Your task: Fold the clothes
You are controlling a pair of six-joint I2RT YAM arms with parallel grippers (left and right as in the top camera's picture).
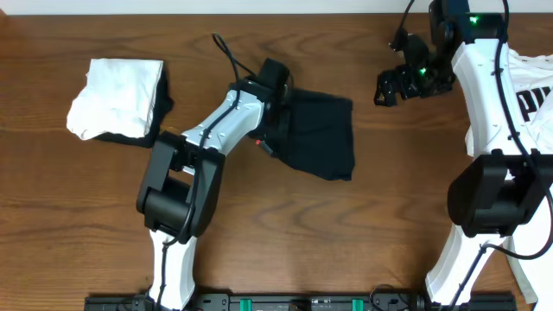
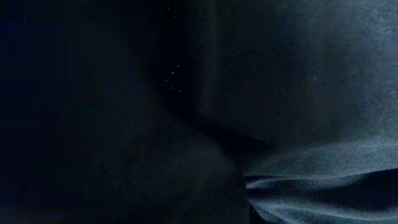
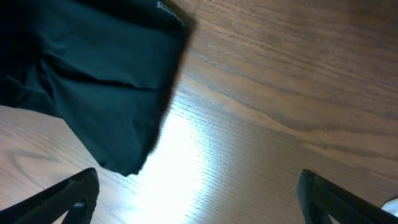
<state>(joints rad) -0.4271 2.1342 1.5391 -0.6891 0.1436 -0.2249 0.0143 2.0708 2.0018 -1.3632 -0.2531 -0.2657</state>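
Overhead, folded black fabric leggings lying on the brown wooden table, left gripper sitting at the leggings' left edge, its grip impossible to tell, right gripper hovering right of the leggings, left wrist, leggings filling the view, right wrist, right gripper gaping wide and holding nothing, lower right of the leggings

Left gripper: fingers are hidden under the wrist, above the black leggings; open or closed cannot be told.
Left wrist view: filled with dim dark cloth; fingers cannot be made out.
White T-shirt: at the worktop's right edge, cut off by the picture's edge and crossed by the right arm; lettering is only partly shown.
Right fingers: cut off by the bottom edge.
Dark garment under the white folded cloth: mostly covered, kind untold.
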